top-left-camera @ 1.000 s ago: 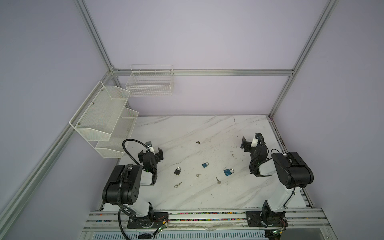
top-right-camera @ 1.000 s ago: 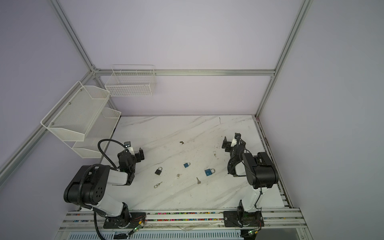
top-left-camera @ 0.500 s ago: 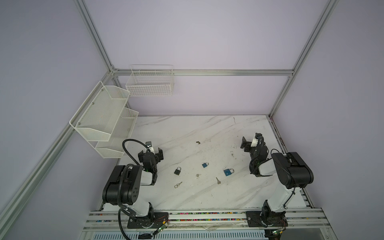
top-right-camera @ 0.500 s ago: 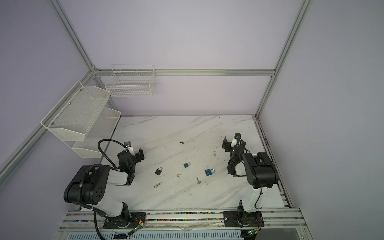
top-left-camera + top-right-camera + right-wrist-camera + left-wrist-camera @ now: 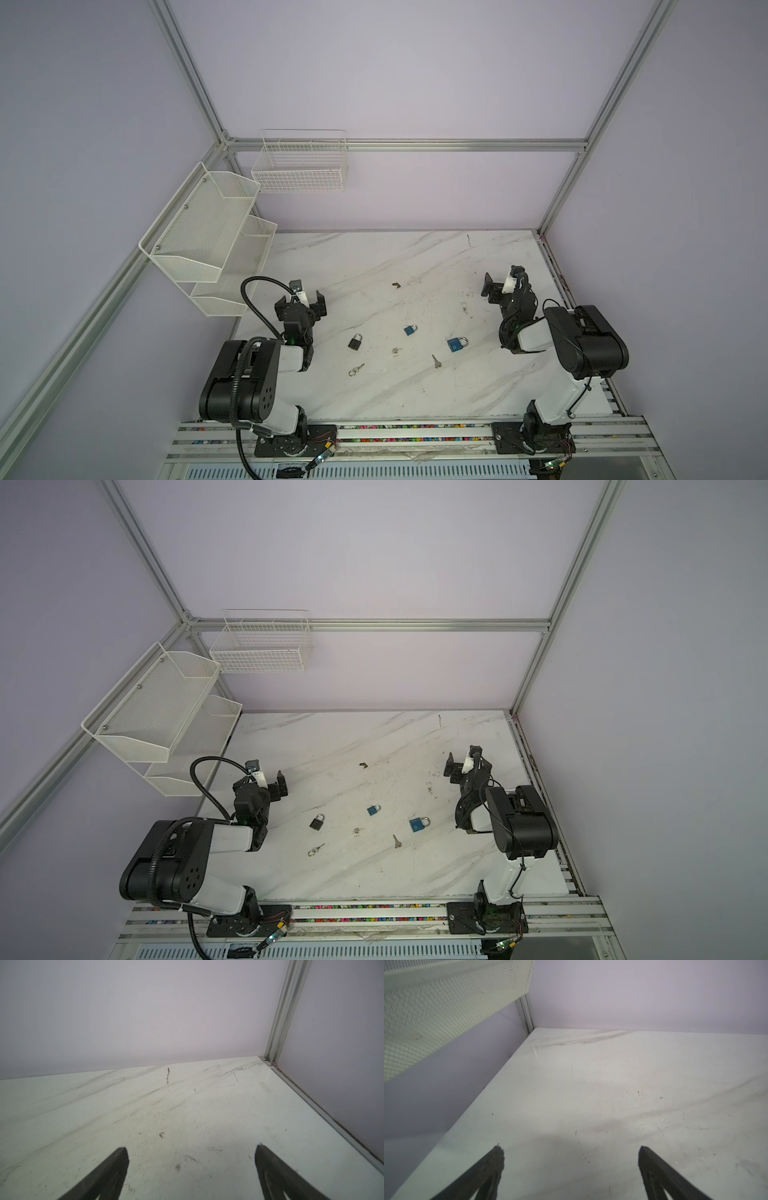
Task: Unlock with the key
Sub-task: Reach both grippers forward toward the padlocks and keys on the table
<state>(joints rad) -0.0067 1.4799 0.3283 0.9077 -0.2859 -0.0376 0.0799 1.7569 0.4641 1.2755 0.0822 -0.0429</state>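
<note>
Three padlocks lie on the marble table [image 5: 374, 257] in both top views: a black padlock [image 5: 354, 342] [image 5: 317, 822], a small blue padlock [image 5: 410, 330] [image 5: 373, 810] and a larger blue padlock [image 5: 456, 344] [image 5: 418, 824]. Loose keys lie near them: a ringed key [image 5: 356, 369] [image 5: 316, 849], a small key [image 5: 396, 351] and a plain key [image 5: 435, 361] [image 5: 397, 841]. My left gripper [image 5: 301, 302] [image 5: 571, 1153] is open and empty, left of the black padlock. My right gripper [image 5: 503, 282] [image 5: 191, 1153] is open and empty, behind and right of the larger blue padlock. Neither wrist view shows a lock or key.
A white mesh shelf [image 5: 208, 232] hangs on the left wall close to my left arm. A wire basket [image 5: 301, 166] hangs on the back wall. A small dark scrap [image 5: 396, 285] lies mid-table. Aluminium frame posts [image 5: 278, 1022] stand at the corners.
</note>
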